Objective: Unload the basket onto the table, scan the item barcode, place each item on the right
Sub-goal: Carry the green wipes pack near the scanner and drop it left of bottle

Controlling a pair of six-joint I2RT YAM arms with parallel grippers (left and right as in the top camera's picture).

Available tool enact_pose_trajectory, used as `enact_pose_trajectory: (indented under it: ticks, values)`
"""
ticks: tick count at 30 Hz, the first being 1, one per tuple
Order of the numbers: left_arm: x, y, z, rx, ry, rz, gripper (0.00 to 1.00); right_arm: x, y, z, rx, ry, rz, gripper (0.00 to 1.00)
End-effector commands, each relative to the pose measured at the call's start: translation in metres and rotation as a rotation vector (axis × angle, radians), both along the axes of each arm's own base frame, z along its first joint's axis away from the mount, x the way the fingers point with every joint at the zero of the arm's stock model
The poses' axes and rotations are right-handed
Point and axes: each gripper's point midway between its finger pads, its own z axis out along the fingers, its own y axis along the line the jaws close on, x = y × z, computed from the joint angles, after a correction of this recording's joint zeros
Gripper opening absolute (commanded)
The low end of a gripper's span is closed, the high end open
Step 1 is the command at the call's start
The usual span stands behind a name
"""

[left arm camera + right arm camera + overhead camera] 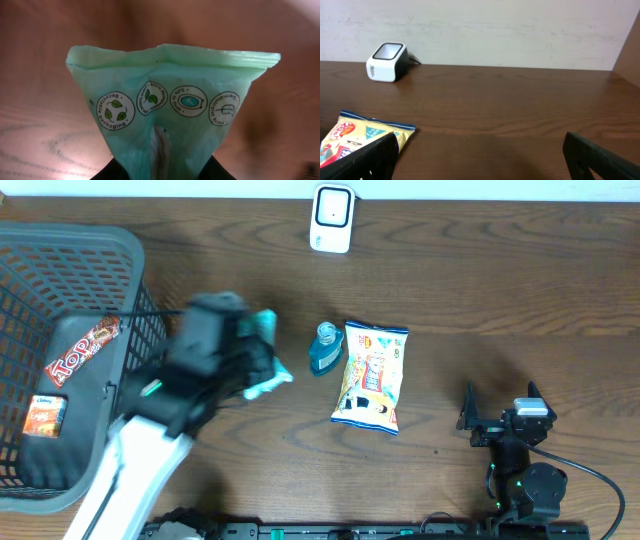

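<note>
My left jaws are clamped on a pale green plastic pouch. They pinch it low down, so its sealed edge stands away from me. A row of round printed badges runs across its face, one reading "Recyclable packaging".

From overhead, the pouch pokes out on the right side of my left arm. The arm reaches over the dark brown wooden table, just beside the dark grey plastic mesh basket. The pouch sits between that basket and a small blue bottle. It is well apart from the white box-shaped barcode scanner at the far edge of the table. The pouch is held well clear of the wood.

A yellow and white crinkly snack bag lies flat just beside the bottle, on its right. Inside the basket are a red and brown wrapped bar and a small orange packet.

My right jaws stand wide apart with nothing between them. They are well above the table at its near right side, on my right arm. They are well apart from the snack bag and from the scanner. In the right wrist view, the scanner sits far off to the left against the pale wall. One corner of the snack bag shows beside the left tip.
</note>
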Motion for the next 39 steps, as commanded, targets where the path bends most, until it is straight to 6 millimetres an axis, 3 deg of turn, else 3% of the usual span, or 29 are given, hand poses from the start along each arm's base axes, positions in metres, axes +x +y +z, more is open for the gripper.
enact_pose_trajectory:
  ticks: [1, 8, 14, 16, 27, 30, 32, 33, 35, 39]
  values:
    - [0.008, 0.001, -0.046, 0.127, 0.113, 0.06, 0.23, 0.0, 0.001, -0.001, 0.01, 0.0, 0.003, 0.99]
    - [0.029, -0.011, -0.123, 0.143, 0.313, 0.244, 0.19, 0.0, 0.001, -0.001, 0.01, 0.0, 0.003, 0.99]
    - [0.04, -0.018, -0.153, 0.138, 0.35, 0.278, 0.2, 0.0, 0.001, -0.001, 0.01, 0.0, 0.003, 0.99]
    - [0.039, -0.018, -0.157, 0.147, 0.361, 0.278, 0.25, 0.0, 0.001, -0.001, 0.01, 0.0, 0.003, 0.99]
    - [0.028, -0.012, -0.15, 0.165, 0.385, 0.275, 0.37, 0.0, 0.001, 0.0, 0.01, 0.0, 0.003, 0.99]
    - [0.029, -0.013, -0.138, 0.148, 0.353, 0.265, 0.56, 0.0, 0.001, -0.001, 0.01, 0.0, 0.003, 0.99]
    - [0.03, -0.013, -0.128, 0.134, 0.324, 0.252, 0.82, 0.0, 0.001, -0.001, 0.01, 0.0, 0.003, 0.99]
    - [0.031, -0.013, -0.121, 0.125, 0.305, 0.244, 0.89, 0.0, 0.001, -0.001, 0.01, 0.0, 0.003, 0.99]
    - [0.031, -0.013, -0.105, 0.11, 0.263, 0.219, 0.99, 0.0, 0.001, -0.001, 0.01, 0.0, 0.003, 0.99]
    - [0.037, -0.011, -0.058, 0.088, 0.113, 0.131, 0.99, 0.0, 0.001, -0.001, 0.01, 0.0, 0.003, 0.99]
